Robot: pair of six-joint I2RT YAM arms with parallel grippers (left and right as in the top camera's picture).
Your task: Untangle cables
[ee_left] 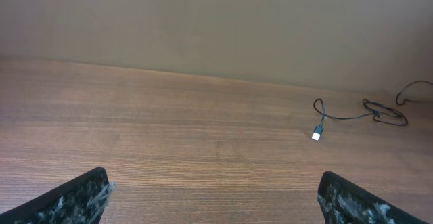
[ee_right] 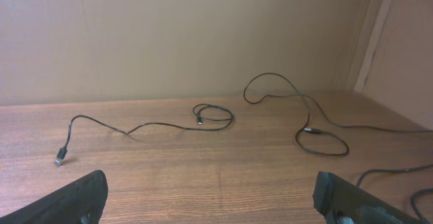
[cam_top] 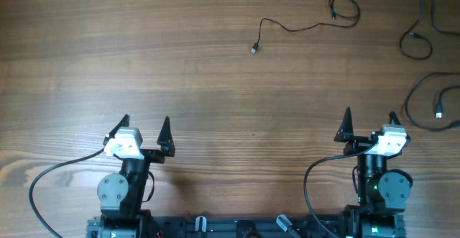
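While both arms sat at the near edge of the table (cam_top: 215, 87) in the overhead view, the left gripper (cam_top: 146, 121) and right gripper (cam_top: 369, 116) stood wide open and empty; the three cables lay separate, well ahead: the looped cable (cam_top: 305, 28) between the two, the corner cable (cam_top: 415, 35) and side cable (cam_top: 438, 112) beyond and right of the right gripper. From the left wrist, the looped cable lay far ahead, right of centre; from the right wrist, it stretched ahead-left, the corner cable ahead-right, the side cable near the right finger, none touched.
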